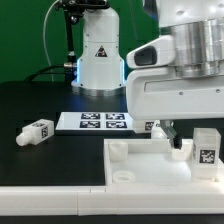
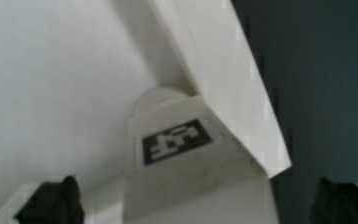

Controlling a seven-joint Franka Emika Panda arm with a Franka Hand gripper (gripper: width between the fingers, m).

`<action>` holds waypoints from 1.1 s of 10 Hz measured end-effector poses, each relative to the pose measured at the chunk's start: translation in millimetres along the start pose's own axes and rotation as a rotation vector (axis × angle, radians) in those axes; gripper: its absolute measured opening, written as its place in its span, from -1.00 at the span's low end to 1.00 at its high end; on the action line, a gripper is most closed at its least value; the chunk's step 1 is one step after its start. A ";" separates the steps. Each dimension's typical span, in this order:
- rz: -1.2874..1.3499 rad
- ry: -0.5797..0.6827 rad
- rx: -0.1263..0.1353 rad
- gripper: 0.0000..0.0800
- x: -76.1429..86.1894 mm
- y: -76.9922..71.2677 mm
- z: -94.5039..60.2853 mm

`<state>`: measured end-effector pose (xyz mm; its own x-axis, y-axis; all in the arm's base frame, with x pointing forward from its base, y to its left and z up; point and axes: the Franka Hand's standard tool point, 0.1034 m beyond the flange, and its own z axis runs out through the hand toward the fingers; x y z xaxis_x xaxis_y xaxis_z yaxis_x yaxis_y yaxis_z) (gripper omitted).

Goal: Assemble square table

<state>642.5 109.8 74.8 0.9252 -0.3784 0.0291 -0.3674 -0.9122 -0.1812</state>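
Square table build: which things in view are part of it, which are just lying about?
Job:
tabletop
loose leg lying on its side
upright leg at the exterior view's right
tagged leg between the fingers of the open gripper

Not job:
marker board
long white rail

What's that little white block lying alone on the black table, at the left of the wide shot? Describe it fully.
It is a table leg: a small, chunky white piece, plastic by its look, with black-and-white square tags on two faces. It lies on its side, slanted, on the black table, apart from the marker board and the tabletop. Nothing else touches it.
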 end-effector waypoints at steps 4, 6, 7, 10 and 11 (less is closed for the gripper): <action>-0.116 0.008 -0.019 -0.04 1.1 -7.8 1.4; 0.033 0.006 -0.030 -0.26 2.1 -0.2 2.6; 0.142 0.007 -0.029 -0.26 3.0 2.1 2.6; 0.568 -0.012 0.005 -0.27 2.7 7.0 3.5; 0.749 -0.030 0.011 -0.27 -0.2 5.2 4.7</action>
<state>640.9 105.9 69.2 0.4301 -0.8930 -0.1330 -0.8991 -0.4104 -0.1521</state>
